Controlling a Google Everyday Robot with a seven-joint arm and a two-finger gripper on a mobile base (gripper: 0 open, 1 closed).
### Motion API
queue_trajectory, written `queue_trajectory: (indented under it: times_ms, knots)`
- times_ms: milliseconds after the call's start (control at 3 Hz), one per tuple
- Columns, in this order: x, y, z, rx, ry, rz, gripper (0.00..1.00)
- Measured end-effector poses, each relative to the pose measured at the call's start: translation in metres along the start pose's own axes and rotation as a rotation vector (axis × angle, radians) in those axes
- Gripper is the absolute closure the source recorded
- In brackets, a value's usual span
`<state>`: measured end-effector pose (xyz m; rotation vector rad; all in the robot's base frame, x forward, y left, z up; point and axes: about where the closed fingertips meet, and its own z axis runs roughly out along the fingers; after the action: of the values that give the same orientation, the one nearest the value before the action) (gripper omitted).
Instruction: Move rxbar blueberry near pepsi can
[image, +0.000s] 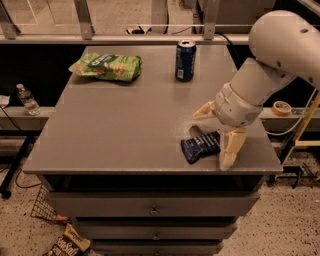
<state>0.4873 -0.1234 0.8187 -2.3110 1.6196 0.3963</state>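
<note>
The rxbar blueberry (199, 147) lies flat near the table's front right edge, a dark-blue wrapper with white lettering. The pepsi can (185, 61) stands upright at the back of the table, well behind the bar. My gripper (213, 139) is open and low over the bar's right end. One cream finger (204, 110) is behind the bar and the other finger (229, 151) is at its front right. The bar still rests on the table. The white arm reaches in from the upper right.
A green chip bag (106, 66) lies at the back left of the grey table (120, 135). A water bottle (27, 100) stands on a ledge to the left. A tape roll (281, 107) sits on the right ledge. A snack bag (67, 244) lies on the floor.
</note>
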Motion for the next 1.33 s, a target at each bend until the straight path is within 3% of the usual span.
queue_trajectory:
  times_ms: [1000,1333]
  knots:
    - [-0.001,-0.001,-0.006,-0.017,-0.001,0.000,0.91]
    - [-0.002,-0.002,-0.007,-0.016,-0.002,0.001,1.00]
